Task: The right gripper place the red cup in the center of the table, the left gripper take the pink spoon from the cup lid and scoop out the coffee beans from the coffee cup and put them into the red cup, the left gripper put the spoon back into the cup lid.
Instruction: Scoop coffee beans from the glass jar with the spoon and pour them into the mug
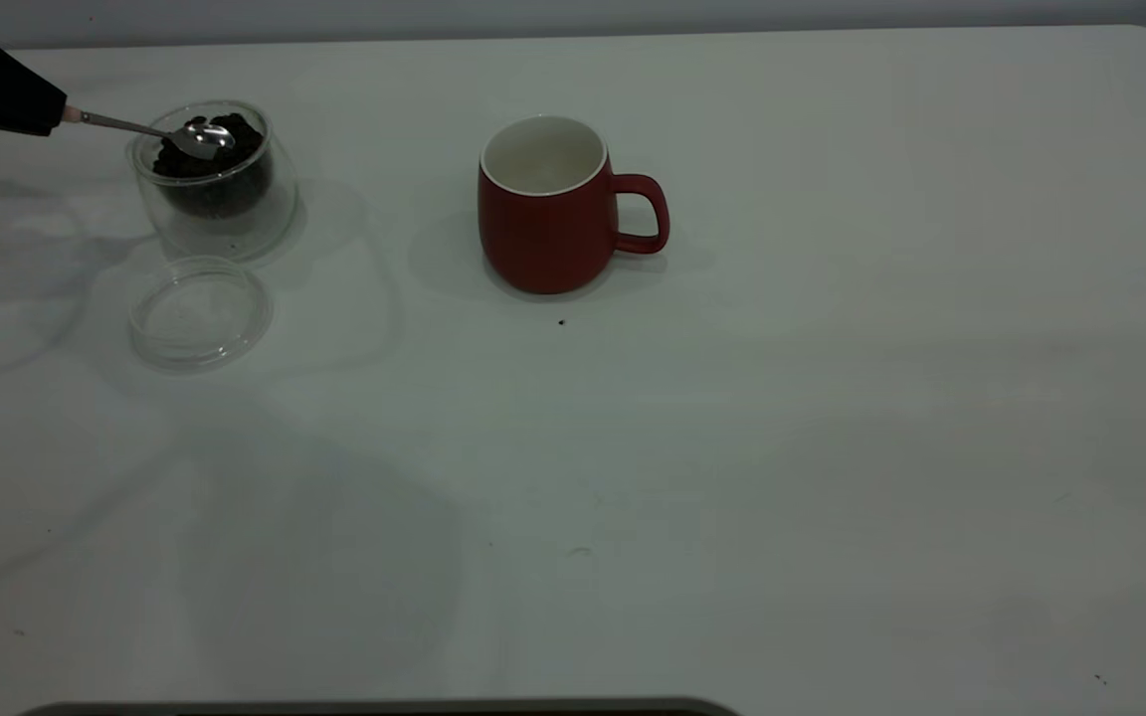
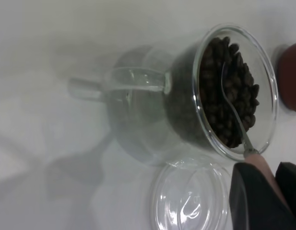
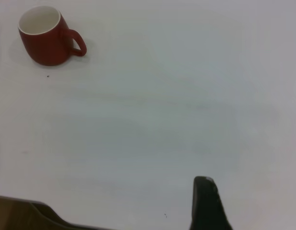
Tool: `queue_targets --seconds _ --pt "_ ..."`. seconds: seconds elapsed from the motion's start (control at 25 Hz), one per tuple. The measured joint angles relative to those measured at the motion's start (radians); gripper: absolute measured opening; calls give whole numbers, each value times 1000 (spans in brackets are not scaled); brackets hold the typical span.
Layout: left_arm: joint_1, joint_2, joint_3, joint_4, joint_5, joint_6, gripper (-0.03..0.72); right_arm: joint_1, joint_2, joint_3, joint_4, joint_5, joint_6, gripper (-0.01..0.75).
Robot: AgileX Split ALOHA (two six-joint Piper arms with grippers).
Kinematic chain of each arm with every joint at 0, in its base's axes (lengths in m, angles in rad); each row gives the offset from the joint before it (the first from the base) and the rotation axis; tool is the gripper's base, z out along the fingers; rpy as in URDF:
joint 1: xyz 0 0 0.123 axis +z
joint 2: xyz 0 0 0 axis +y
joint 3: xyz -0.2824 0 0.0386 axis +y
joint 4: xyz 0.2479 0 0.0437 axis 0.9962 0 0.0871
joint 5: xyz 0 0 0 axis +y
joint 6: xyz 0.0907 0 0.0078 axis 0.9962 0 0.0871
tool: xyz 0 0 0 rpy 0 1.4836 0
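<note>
White and matte, the table point(image 1: 732, 477) lies bare along its near edge, with only a few dark specks. Going back toward the far left corner, the cup lid point(image 1: 200, 311), a shallow disc of clear glass or plastic, lies flat with nothing in it, so the spoon has been taken. Just behind it, near but apart from it, stands the coffee cup point(image 1: 217, 189), rounded, double-walled and clear, heaped with dark, glossy coffee beans point(image 1: 225, 164). The pink spoon point(image 1: 175, 134) has its polished metal bowl resting on the heap; the left pincer point(image 1: 36, 109), black and tapered, grips the pale pink handle from the left edge. Whether the bowl holds beans is hard to tell.

Toward the middle of the table, a little nearer the far edge, the red cup point(image 1: 553, 214) stands upright, smooth dark red ceramic, handle toward the right edge. Its white inside looks empty, so placing is done, scooping is under way, and pouring and returning the spoon remain.

The right pincer point(image 3: 207, 203) hangs idle well apart from the red cup; I cannot tell its state.
</note>
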Motion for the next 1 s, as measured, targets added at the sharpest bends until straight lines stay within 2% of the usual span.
queue_targets --seconds 0.72,1.0 --pt "0 25 0 2 38 -99 111 0 0 0 0 0 0 506" --pt "36 25 0 1 65 -136 111 0 0 0 0 0 0 506"
